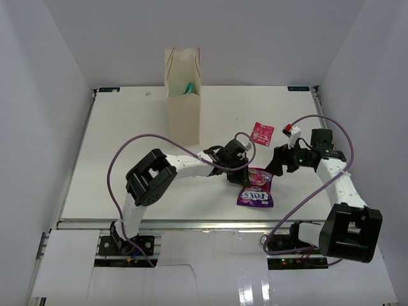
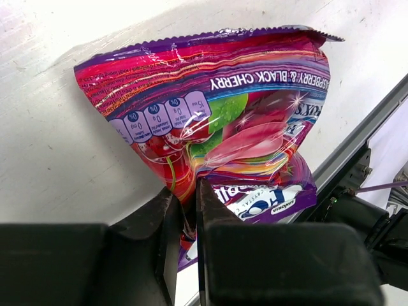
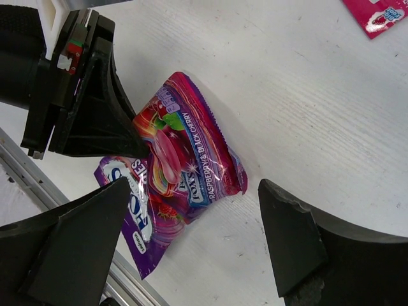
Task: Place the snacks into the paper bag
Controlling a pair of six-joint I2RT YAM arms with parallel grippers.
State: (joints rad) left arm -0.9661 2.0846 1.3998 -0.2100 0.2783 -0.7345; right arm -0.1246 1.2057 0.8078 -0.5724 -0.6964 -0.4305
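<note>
The left gripper (image 2: pixel 188 201) is shut tight on the purple packet (image 2: pixel 210 108). Its two black fingers pinch the packet near the middle, and the shiny wrap is bunched up there. One end of the packet is pink and red. The other end is purple with white letters. The packet is over the white table (image 1: pixel 127 127), near the front edge and a bit right of the middle. I cannot tell if it lies flat or is lifted a little.

The right gripper (image 3: pixel 191 191) hangs over the same packet, close to the left one. Its jaws are wide apart and hold nothing. In its own camera, one black finger shows on each side of the packet. They do not touch it.

A small pink packet (image 1: pixel 262 133) lies flat on the table. It is behind the purple packet, toward the right. No gripper touches it.

The bag (image 1: pixel 183 108) stands up straight at the back of the table, a bit left of the middle. It is well apart from both grippers. Its top is open. A teal packet (image 1: pixel 189 88) shows inside it, near the top.
</note>
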